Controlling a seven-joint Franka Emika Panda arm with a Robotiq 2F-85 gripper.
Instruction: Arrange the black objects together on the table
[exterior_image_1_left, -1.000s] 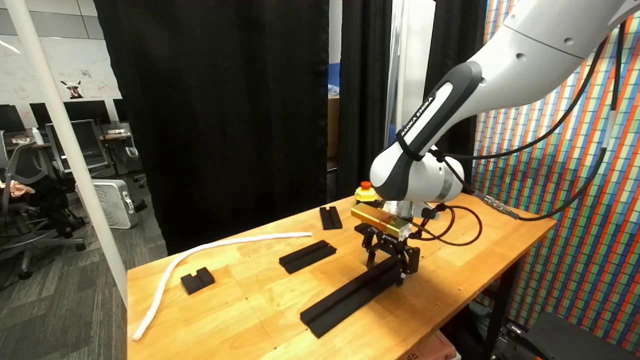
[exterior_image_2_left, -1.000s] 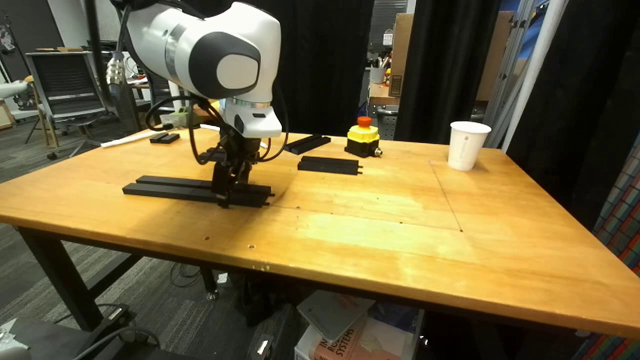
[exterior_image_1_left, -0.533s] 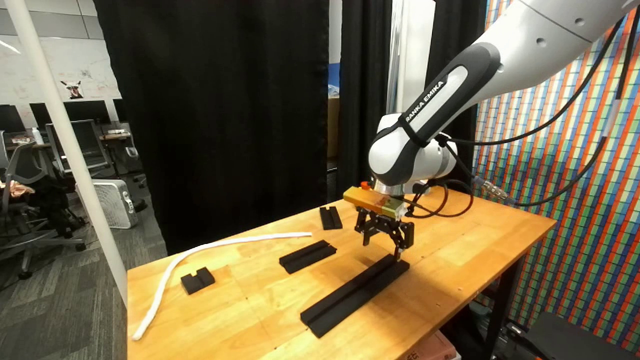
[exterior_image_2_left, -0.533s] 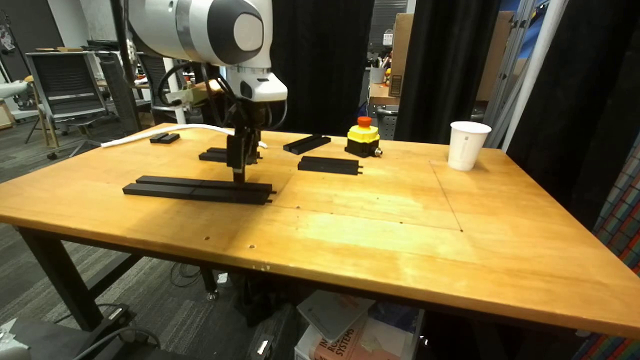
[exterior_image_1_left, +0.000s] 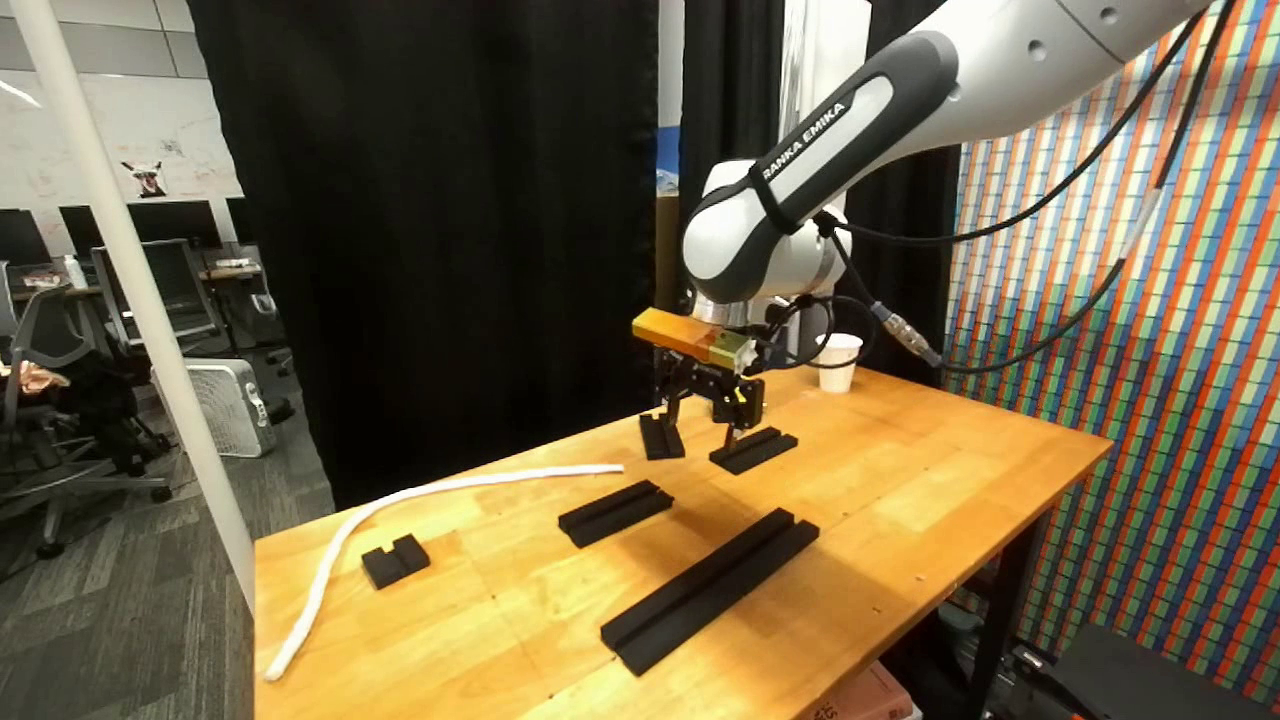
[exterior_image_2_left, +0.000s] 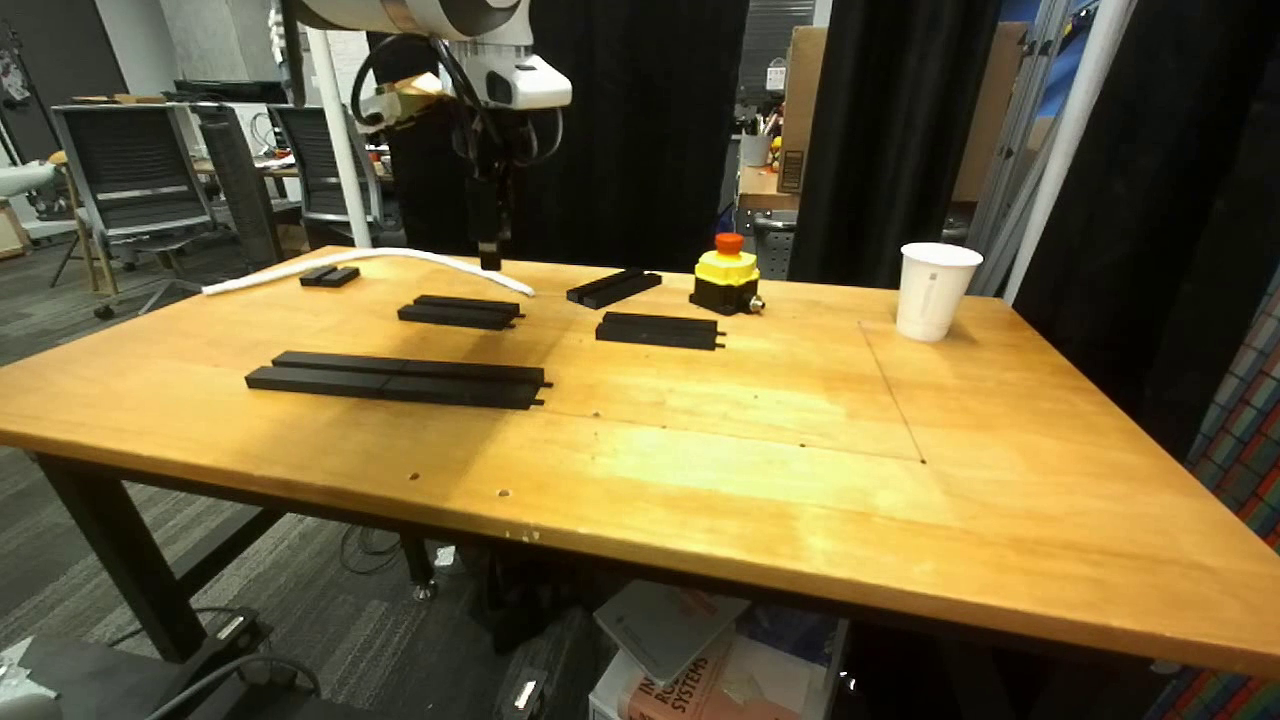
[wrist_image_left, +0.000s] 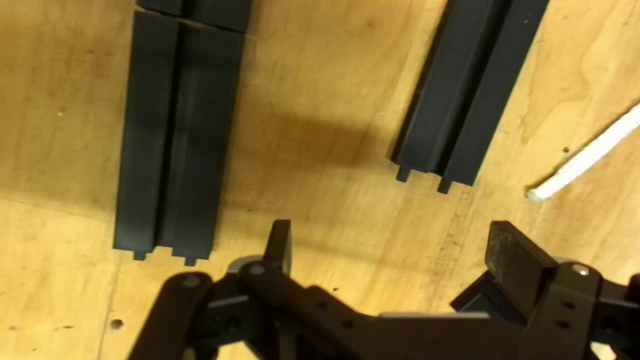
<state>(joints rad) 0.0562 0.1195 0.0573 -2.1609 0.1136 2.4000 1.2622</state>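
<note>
Black strip (exterior_image_2_left: 398, 383), 2 slabs end to end with a seam showing, lies on the table (exterior_image_2_left: 750, 500). 4 loose black pieces (exterior_image_1_left: 753, 452) lie apart from it; 1, a grooved slab (exterior_image_2_left: 458, 313), sits near its side, slightly askew. Gripper (wrist_image_left: 391, 245) hangs above the strip's level, fingers (wrist_image_left: 517, 270) spread, nothing held. Judged step: selecting a piece to join. Next move calls for descending over 1 loose slab, aligned across its width.
</note>
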